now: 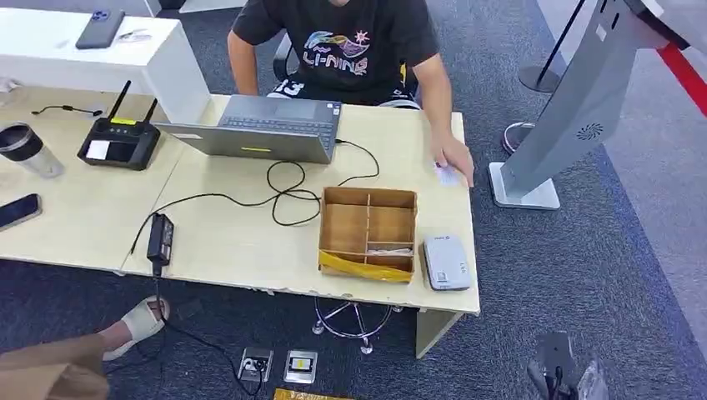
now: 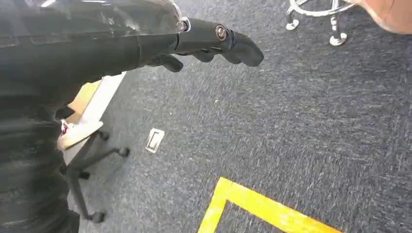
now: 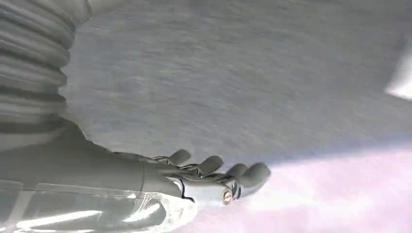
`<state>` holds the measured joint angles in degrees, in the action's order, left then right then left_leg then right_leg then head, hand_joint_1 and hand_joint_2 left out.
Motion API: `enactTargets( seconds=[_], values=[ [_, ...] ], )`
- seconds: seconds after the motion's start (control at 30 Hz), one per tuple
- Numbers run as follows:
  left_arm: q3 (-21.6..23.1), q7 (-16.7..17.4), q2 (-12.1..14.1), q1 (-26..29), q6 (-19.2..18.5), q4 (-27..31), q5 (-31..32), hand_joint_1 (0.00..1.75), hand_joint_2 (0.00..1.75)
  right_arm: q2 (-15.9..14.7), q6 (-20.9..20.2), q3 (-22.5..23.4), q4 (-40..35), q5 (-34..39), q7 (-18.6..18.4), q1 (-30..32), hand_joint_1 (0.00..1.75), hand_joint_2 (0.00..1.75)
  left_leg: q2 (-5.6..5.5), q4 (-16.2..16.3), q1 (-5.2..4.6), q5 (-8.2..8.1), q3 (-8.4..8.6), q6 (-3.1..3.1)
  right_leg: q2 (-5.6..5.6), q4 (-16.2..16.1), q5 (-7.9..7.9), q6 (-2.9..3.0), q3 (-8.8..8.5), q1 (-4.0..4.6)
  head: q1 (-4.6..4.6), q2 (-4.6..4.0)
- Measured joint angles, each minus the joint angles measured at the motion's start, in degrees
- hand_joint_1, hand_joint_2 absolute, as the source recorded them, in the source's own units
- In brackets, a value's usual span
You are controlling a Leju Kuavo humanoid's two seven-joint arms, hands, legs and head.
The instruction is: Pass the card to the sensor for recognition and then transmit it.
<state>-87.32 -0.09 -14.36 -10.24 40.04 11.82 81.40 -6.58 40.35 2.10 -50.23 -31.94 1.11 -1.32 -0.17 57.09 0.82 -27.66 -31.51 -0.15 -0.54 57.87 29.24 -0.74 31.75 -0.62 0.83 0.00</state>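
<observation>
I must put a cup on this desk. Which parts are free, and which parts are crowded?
Free: between the power adapter and the wooden box, near the front edge. Crowded: the cable loops to the left of the box, and the desk's right end, with the card reader and a person's hand.

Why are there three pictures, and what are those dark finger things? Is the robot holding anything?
All three pictures come from cameras on one walking robot. The big picture is from its head, looking down at a table. The other two come from cameras at its wrists, and both look toward the floor, so you mostly see carpet.

The dark fingers are the robot's own: the left hand and the right hand. Neither holds anything.

On the table are a laptop, a cardboard box with compartments, and beside it a small grey card sensor. A person sits behind the table, with a hand resting on a card by the table's edge.
</observation>
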Motion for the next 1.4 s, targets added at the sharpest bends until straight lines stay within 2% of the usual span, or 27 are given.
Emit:
enactTargets(
  seconds=[0.17,0.3,0.43,0.57,0.63,0.7,0.8,0.9,1.03,1.23,1.4],
  values=[
    [0.0,0.0,0.31,-0.01,0.0,0.02,0.61,0.0,1.75,-0.41,0.11,0.3,-22.24,-6.05,-2.73,3.11,0.0,1.75,0.02,0.0,0.0,0.0,0.04,-0.01,0.05,0.0,0.01,0.01,0.0,0.0,0.02,0.0],
    [0.0,-0.18,0.37,0.03,0.0,0.02,0.92,0.0,1.75,-0.37,0.09,-1.0,-35.64,-13.58,-3.02,4.25,0.0,1.75,0.03,-0.01,0.0,0.0,0.05,-0.01,0.08,0.0,0.01,0.01,-0.02,0.01,0.0,0.0],
    [0.0,-0.37,0.41,-0.04,0.0,0.0,0.94,0.0,1.75,-0.28,0.0,-4.96,-44.58,-17.72,-2.62,4.15,0.0,1.75,0.04,-0.01,0.01,0.01,0.06,-0.01,0.09,0.0,0.01,0.01,-0.03,0.02,0.02,0.0],
    [0.0,-1.33,0.37,-0.08,-0.02,0.0,0.83,0.0,1.75,-0.39,-0.26,-10.85,-49.44,-20.9,-3.83,2.72,0.0,1.75,0.04,-0.01,0.01,0.01,0.04,-0.01,0.08,0.01,0.01,0.01,-0.05,0.02,0.02,0.0],
    [0.0,-1.49,0.39,-0.06,-0.02,0.0,0.68,0.0,1.75,-0.7,-2.37,-14.39,-50.6,-22.84,-6.93,0.96,0.0,1.75,0.06,-0.02,0.01,0.01,0.03,-0.01,0.12,0.04,0.0,0.01,-0.02,0.02,0.0,0.0],
    [0.0,-1.57,0.39,-0.11,0.0,-0.02,0.37,0.0,1.75,-1.4,-5.08,-19.86,-50.97,-24.61,-8.97,-1.82,0.0,1.75,0.17,-0.02,0.01,0.01,0.09,-0.02,0.25,0.04,0.0,0.01,-0.01,0.02,-0.04,0.0],
    [0.0,-1.57,0.39,-0.18,-0.02,-0.07,0.17,0.0,1.75,-1.7,-13.87,-27.68,-51.01,-24.65,-12.46,-5.29,0.0,1.75,0.09,-0.02,0.02,0.03,0.06,-0.04,0.18,0.04,0.0,0.01,-0.01,0.04,0.0,0.0],
    [0.0,-1.11,0.41,-0.13,0.0,-0.15,0.15,0.0,1.75,-1.7,-19.5,-34.22,-50.69,-25.48,-13.57,-8.65,0.0,1.75,0.09,-0.02,0.03,0.04,0.04,-0.04,0.19,0.06,0.01,0.01,0.01,0.05,-0.02,0.0],
    [0.0,-1.05,0.39,-0.18,0.0,-0.22,-0.46,0.0,1.75,-0.72,-24.37,-41.5,-48.4,-29.13,-14.31,-13.09,0.0,1.75,0.09,-0.02,0.04,0.03,0.04,-0.04,0.21,0.06,0.02,0.04,0.02,0.06,-0.02,0.0],
    [0.0,-1.05,0.39,-0.18,-0.02,-0.28,-0.48,0.0,1.75,1.29,-28.94,-47.98,-42.15,-32.06,-15.36,-18.56,0.0,1.75,0.09,-0.02,0.03,0.03,0.03,-0.04,0.22,0.06,0.02,0.04,0.02,0.05,0.0,0.0],
    [0.02,-1.05,0.59,-0.16,-0.02,-0.74,-0.35,0.0,1.75,2.27,-31.13,-50.34,-37.83,-32.35,-16.48,-20.89,0.0,1.75,0.09,-0.01,0.03,0.03,0.03,-0.04,0.2,0.06,0.02,0.04,0.03,0.04,0.0,0.0]
  ],
)
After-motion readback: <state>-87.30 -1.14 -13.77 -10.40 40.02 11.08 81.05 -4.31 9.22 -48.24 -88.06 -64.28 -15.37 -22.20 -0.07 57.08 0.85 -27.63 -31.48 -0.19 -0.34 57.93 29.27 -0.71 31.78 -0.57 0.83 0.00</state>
